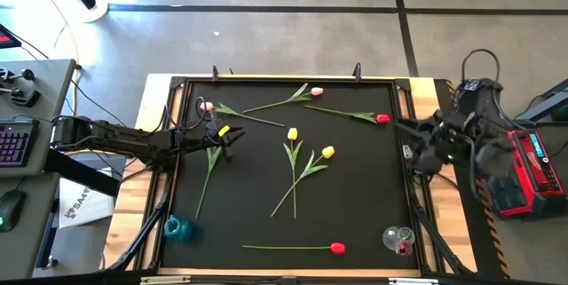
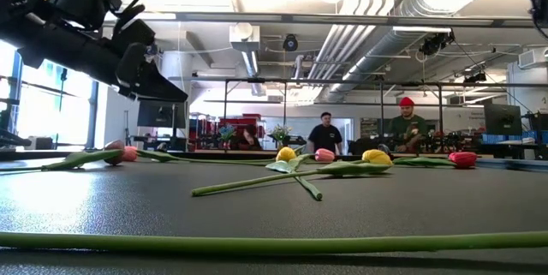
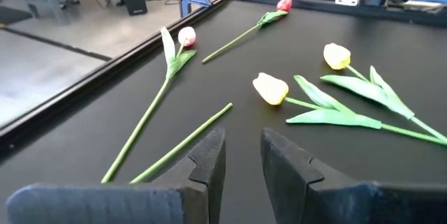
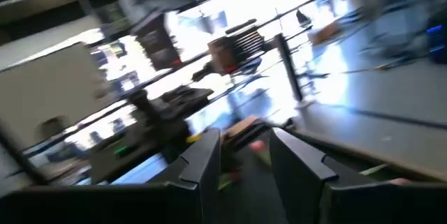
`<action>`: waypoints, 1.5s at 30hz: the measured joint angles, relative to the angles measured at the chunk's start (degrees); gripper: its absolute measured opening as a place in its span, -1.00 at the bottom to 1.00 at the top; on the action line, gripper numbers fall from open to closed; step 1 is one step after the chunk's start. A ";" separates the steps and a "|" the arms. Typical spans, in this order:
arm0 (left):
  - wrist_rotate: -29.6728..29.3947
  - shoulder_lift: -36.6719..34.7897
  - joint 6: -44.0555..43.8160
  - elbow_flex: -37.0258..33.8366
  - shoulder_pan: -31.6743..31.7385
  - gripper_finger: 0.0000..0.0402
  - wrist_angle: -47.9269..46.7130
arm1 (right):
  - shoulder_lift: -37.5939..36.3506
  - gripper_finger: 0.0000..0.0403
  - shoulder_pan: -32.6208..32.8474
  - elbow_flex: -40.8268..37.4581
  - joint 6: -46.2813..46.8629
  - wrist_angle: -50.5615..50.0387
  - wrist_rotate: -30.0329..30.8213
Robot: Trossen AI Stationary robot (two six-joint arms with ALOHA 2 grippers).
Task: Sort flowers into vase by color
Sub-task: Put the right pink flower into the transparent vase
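Seven flowers (image 1: 297, 171) lay scattered on the table (image 1: 355, 232), most toward its far half, one alone along the near edge. A vase (image 1: 180, 227) stood in the near left corner, another vase (image 1: 398, 239) in the near right corner. The left gripper (image 1: 225, 138) hung over the left side; the right gripper (image 1: 410, 154) waited beyond the right edge.

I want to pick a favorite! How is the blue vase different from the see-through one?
The blue vase sits at the mat's near left corner; the clear vase sits at the near right corner. The blue vase is tinted teal; the clear vase shows something pink-red inside. Both are small glass vases, with no stems standing in them.
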 joint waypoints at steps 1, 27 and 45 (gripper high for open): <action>-0.05 -0.01 0.66 0.00 0.01 -0.60 -0.01 | 0.02 -0.44 -2.02 0.00 0.00 -0.26 -0.02; -0.99 0.46 7.15 -1.12 0.03 -0.60 -0.40 | 16.94 -0.44 -52.12 -0.13 15.11 -7.92 -41.06; -1.02 0.49 2.81 -1.55 0.03 -0.60 -2.97 | 37.93 -0.44 -71.51 -0.15 18.72 13.28 -61.48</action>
